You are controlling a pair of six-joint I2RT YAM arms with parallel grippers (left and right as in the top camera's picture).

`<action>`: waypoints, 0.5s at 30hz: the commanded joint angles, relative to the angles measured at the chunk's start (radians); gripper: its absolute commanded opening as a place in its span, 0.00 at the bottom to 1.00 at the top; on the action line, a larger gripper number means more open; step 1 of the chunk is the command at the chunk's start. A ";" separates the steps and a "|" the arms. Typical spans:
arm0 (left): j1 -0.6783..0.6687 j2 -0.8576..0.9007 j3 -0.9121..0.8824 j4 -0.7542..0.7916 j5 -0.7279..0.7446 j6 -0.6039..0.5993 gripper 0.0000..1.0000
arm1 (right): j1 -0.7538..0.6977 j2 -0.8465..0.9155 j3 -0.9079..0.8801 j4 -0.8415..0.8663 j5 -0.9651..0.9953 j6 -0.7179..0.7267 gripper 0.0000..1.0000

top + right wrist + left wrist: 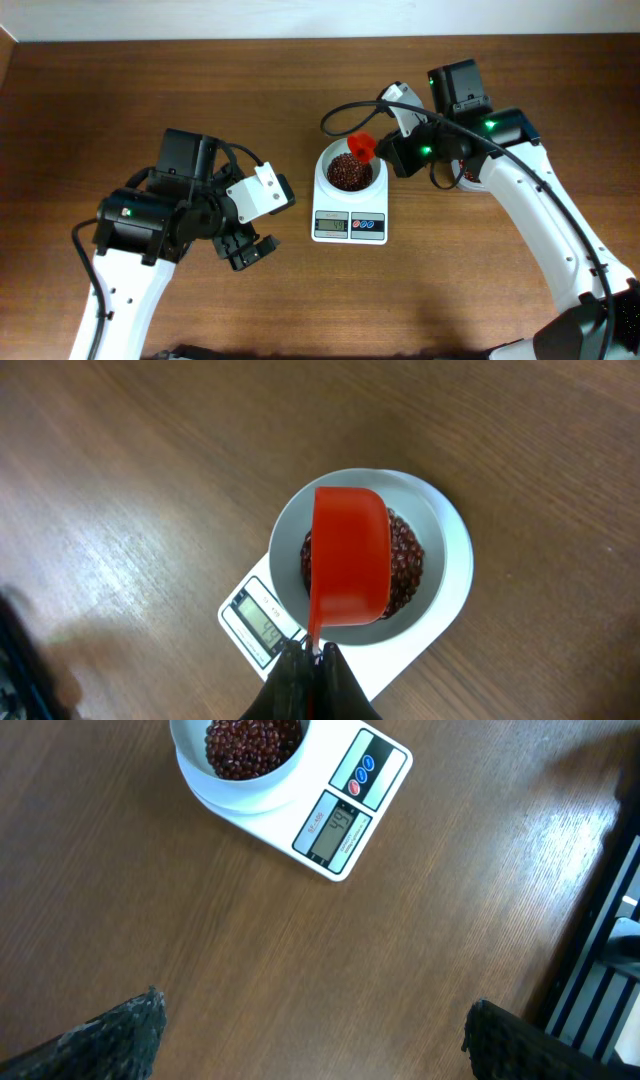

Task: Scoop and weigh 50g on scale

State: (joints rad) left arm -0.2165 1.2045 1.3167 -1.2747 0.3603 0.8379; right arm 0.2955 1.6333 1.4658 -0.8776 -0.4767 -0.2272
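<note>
From my station I see the scale (349,222) on the brown bench (150,90), a little right of centre, its short front edge facing the near side. Its grey display (331,226) shows dark digits that I cannot read with confidence, and the red and blue buttons (368,225) lie just beside it. A white round bowl (324,170) stands on the scale, and the beans (345,176) lie inside it as a loose dark red-brown heap across the bottom.

My right pincer (388,155) is clenched on the thin handle of the orange-red scoop (361,147). On the right wrist camera the two dark fingers (285,685) meet around that handle at the bottom edge, and the scoop's cup (350,555) hangs over the bowl, hiding part of the heap. It is over the bowl's far right side in the overhead view. I cannot tell whether the cup touches the beans, nor whether any grains lie in it.

My left pincer (248,250) is released, jaws spread wide. It hangs over bare wood to the left of the scale and slightly nearer, apart from it. In its own camera the two fingertips (120,1035) sit at the bottom corners, with the scale and bowl up at the top edge.
</note>
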 commanded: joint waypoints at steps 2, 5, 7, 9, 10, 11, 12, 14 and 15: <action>0.003 0.004 0.007 0.002 0.018 0.013 0.99 | 0.008 -0.009 -0.005 0.002 -0.043 -0.016 0.04; 0.003 0.004 0.007 0.002 0.018 0.013 0.99 | 0.006 -0.009 -0.005 0.003 -0.042 -0.016 0.04; 0.003 0.004 0.007 0.002 0.018 0.013 0.99 | 0.006 -0.009 -0.005 0.003 -0.038 -0.016 0.04; 0.003 0.004 0.007 0.002 0.018 0.013 0.99 | 0.006 -0.009 -0.005 0.003 -0.025 -0.016 0.04; 0.003 0.004 0.007 0.002 0.018 0.013 0.99 | 0.006 -0.009 -0.005 0.003 -0.029 -0.016 0.04; 0.003 0.004 0.007 0.002 0.018 0.013 0.99 | 0.006 -0.009 -0.005 0.005 -0.068 -0.016 0.04; 0.003 0.004 0.007 0.002 0.018 0.013 0.99 | 0.006 -0.010 -0.005 0.016 -0.141 -0.018 0.04; 0.003 0.004 0.007 0.002 0.018 0.013 0.99 | 0.006 -0.007 -0.005 0.025 -0.037 -0.016 0.04; 0.003 0.004 0.007 0.002 0.018 0.013 0.99 | 0.006 -0.007 -0.005 0.022 0.034 0.029 0.04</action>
State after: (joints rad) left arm -0.2165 1.2045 1.3167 -1.2747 0.3603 0.8379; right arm 0.2955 1.6333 1.4658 -0.8551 -0.5404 -0.2379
